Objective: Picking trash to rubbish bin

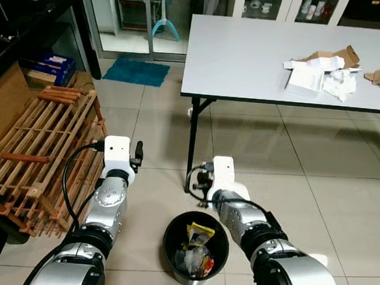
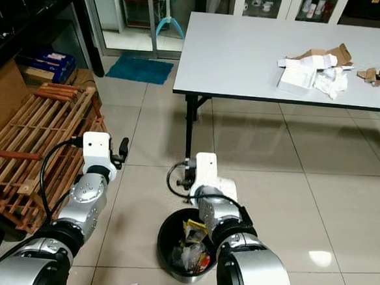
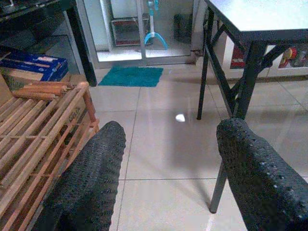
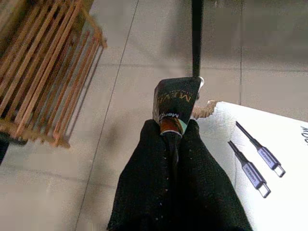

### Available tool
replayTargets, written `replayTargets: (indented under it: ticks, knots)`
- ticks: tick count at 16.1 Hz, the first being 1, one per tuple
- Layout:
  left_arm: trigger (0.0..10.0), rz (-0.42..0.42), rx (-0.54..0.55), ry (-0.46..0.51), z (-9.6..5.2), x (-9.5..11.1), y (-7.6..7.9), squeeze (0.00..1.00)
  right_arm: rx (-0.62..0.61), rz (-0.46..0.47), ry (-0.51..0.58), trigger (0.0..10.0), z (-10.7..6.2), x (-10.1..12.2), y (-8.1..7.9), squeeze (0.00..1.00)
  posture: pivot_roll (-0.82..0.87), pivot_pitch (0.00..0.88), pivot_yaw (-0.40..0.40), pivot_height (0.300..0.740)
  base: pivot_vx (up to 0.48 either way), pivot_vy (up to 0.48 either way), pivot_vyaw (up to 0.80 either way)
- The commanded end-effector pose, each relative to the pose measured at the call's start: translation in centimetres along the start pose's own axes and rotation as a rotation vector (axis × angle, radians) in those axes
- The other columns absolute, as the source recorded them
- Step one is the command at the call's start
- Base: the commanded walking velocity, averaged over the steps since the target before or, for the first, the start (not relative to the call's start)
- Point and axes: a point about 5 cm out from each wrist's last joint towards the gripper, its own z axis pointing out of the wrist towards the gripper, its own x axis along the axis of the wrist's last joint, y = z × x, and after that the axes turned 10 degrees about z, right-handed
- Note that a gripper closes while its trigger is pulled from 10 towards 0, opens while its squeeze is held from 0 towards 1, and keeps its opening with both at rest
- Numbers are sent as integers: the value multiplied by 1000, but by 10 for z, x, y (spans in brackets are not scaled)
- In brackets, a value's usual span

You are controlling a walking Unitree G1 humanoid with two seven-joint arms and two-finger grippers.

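A round black rubbish bin (image 1: 166,242) stands on the tiled floor in front of me, holding several wrappers. My right gripper (image 1: 204,180) hangs just beyond the bin's far rim, by the table leg. In the right wrist view this gripper (image 4: 172,130) is shut on a dark printed wrapper (image 4: 176,97), and a white box (image 4: 262,159) printed with cables lies against its fingers. More trash (image 1: 322,73) of torn cardboard, paper and white boxes lies on the white table (image 1: 248,55). My left gripper (image 3: 171,139) is open and holds nothing, raised near the wooden rack.
A slatted wooden rack (image 1: 39,151) leans at my left, close to the left arm. The table's black leg (image 1: 192,143) stands right behind the bin. A teal mat (image 1: 136,71) and a blue box (image 1: 48,67) lie farther back. Open tiled floor extends to the right.
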Motion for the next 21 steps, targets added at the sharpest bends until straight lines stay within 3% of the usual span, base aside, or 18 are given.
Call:
replayTargets:
  ticks: [1,6,8,17,21]
  knots:
    - [10000,-1,15,5,2,4,0,0,32,21,-68,10000,1,-18,-11,0,38,13,11,740,0,0,0]
    - [10000,6,9,-7,1,1,2,0,1,55,-142,10000,-2,-42,-6,0,45,20,9,740,0,0,0]
    - [10000,6,8,-3,1,2,2,0,24,81,-135,10000,-1,-43,-12,0,47,22,9,740,0,0,0]
    - [10000,6,0,4,1,3,3,0,148,137,-36,10000,2,-22,-37,0,44,28,18,740,0,0,0]
    - [10000,6,-1,7,1,4,4,0,186,123,85,10000,2,5,-46,0,45,32,21,740,0,0,0]
